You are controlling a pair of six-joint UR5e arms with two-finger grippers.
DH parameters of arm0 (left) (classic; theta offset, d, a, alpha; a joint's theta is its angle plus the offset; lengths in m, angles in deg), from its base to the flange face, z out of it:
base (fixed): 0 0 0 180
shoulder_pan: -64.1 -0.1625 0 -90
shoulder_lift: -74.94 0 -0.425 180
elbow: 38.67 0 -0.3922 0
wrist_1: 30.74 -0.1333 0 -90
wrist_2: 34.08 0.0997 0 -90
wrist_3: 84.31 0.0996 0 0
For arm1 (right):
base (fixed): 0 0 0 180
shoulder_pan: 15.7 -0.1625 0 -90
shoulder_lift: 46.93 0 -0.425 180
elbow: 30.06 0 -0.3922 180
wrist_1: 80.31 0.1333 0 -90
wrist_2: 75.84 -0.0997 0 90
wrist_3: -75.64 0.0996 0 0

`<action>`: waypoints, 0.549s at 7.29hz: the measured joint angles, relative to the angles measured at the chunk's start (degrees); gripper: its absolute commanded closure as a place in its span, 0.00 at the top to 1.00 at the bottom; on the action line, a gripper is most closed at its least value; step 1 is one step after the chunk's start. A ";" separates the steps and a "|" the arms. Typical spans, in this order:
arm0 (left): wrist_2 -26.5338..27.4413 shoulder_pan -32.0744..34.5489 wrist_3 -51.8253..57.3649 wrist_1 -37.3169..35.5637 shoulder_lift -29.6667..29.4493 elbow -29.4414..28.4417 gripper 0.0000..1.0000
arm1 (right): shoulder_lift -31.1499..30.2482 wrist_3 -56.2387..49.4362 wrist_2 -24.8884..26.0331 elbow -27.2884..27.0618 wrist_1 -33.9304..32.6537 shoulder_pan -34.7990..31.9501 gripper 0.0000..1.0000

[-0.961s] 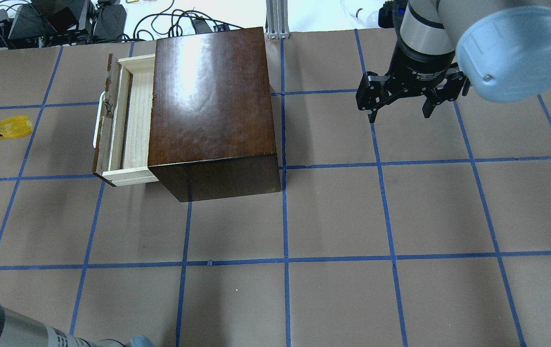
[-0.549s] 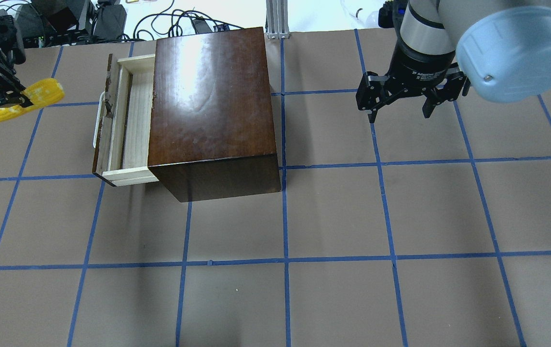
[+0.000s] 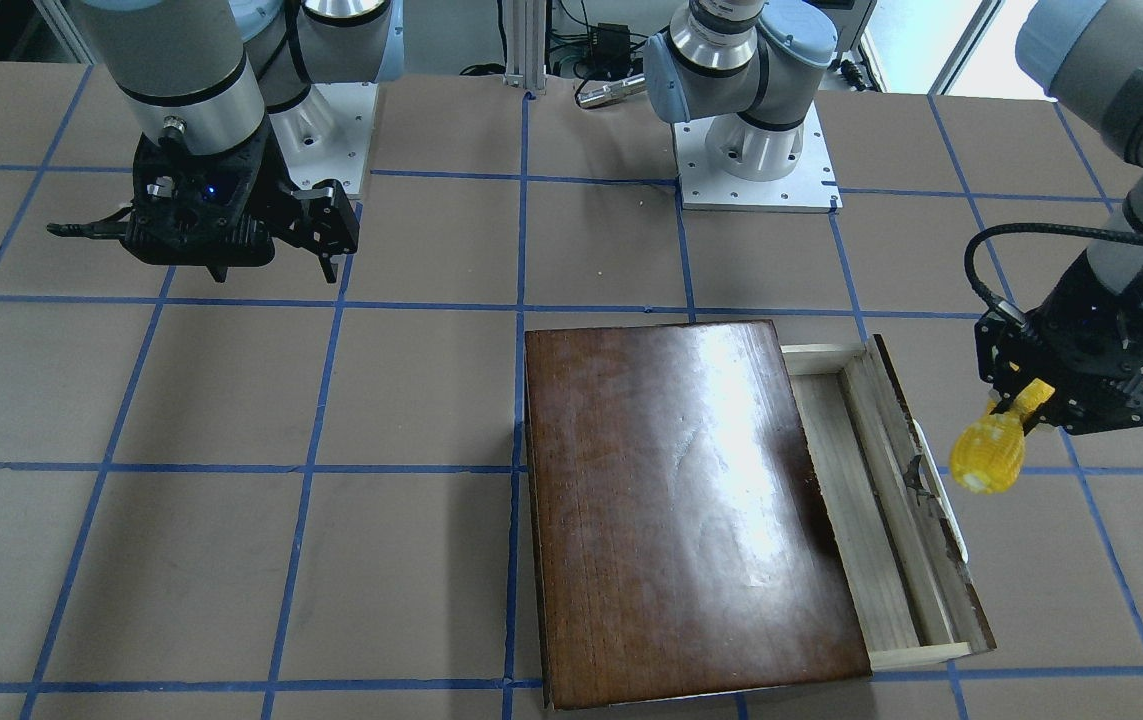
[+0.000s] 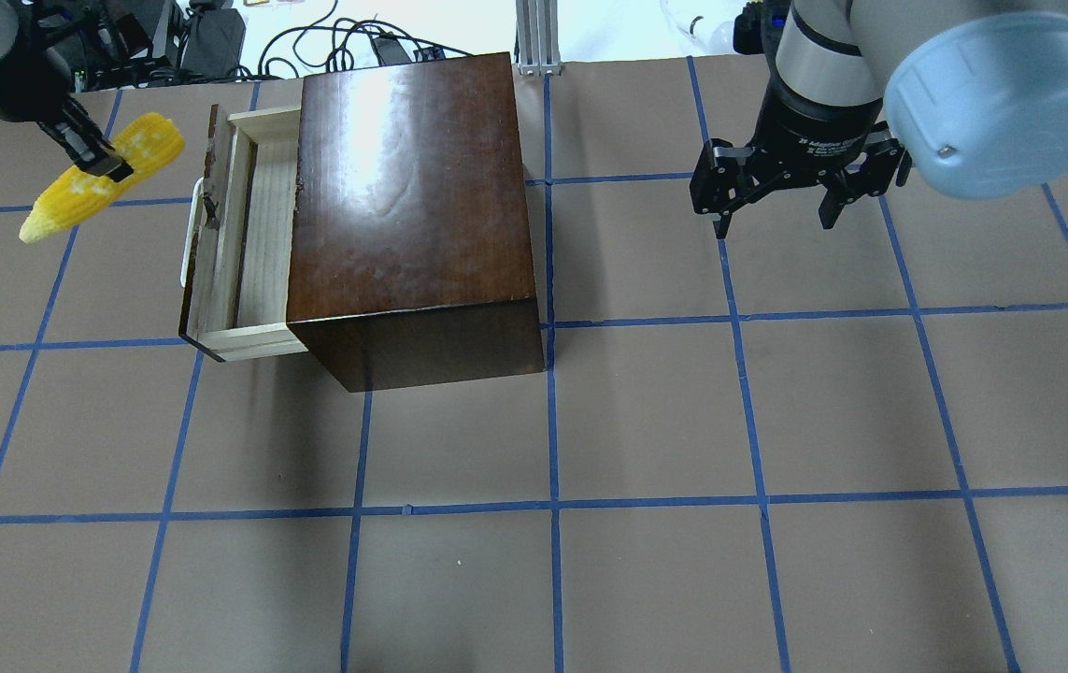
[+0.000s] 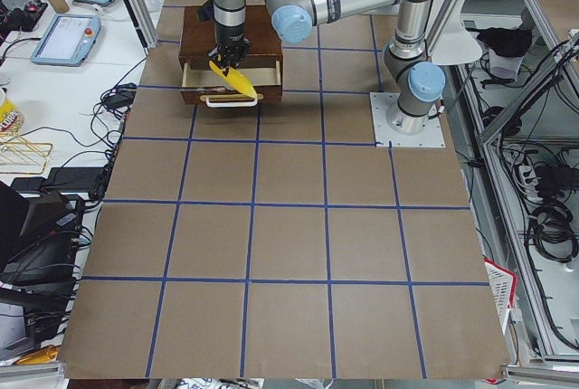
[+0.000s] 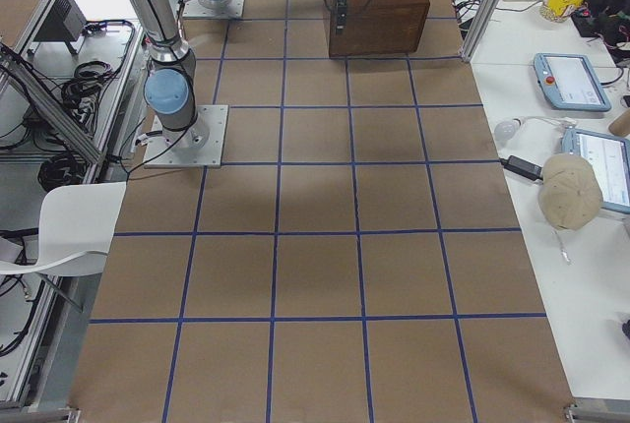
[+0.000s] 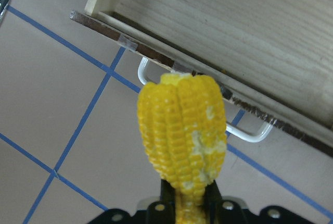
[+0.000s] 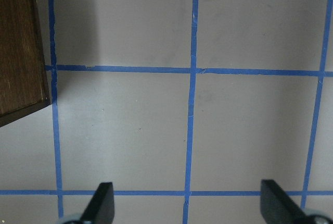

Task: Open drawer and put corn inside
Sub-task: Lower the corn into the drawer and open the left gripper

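The yellow corn (image 4: 104, 187) is held in the air by my left gripper (image 4: 92, 161), which is shut on its middle. It hangs tilted just left of the drawer's white handle (image 4: 186, 234). The drawer (image 4: 263, 234) is pulled partway out of the dark-brown box (image 4: 412, 206), and its pale wood floor is bare. In the left wrist view the corn (image 7: 182, 135) sticks out over the handle (image 7: 250, 135) and the drawer (image 7: 234, 41). In the front view the corn (image 3: 991, 455) is right of the drawer (image 3: 861, 500). My right gripper (image 4: 772, 220) is open and empty, off to the box's right.
The table is brown with blue tape grid lines (image 4: 552, 421). Cables and an aluminium post (image 4: 534, 37) lie beyond the far edge. The arm bases (image 3: 756, 160) stand on the robot's side. The right wrist view shows bare table and the box's corner (image 8: 21, 47).
My left gripper has lifted the corn from the table at the far left and carried it up and right, toward the drawer's handle. The right arm has not moved.
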 measured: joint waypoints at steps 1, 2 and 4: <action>-0.25 0.59 -6.70 0.09 -0.56 -0.14 0.00 | 0.00 0.00 0.00 0.00 0.00 0.00 1.00; -0.68 1.24 -13.94 0.27 -1.14 -0.18 0.00 | 0.00 0.00 0.00 0.00 0.00 0.00 1.00; -1.14 3.44 -27.26 0.40 -2.51 -0.14 0.00 | 0.00 0.00 0.00 0.00 0.00 0.00 1.00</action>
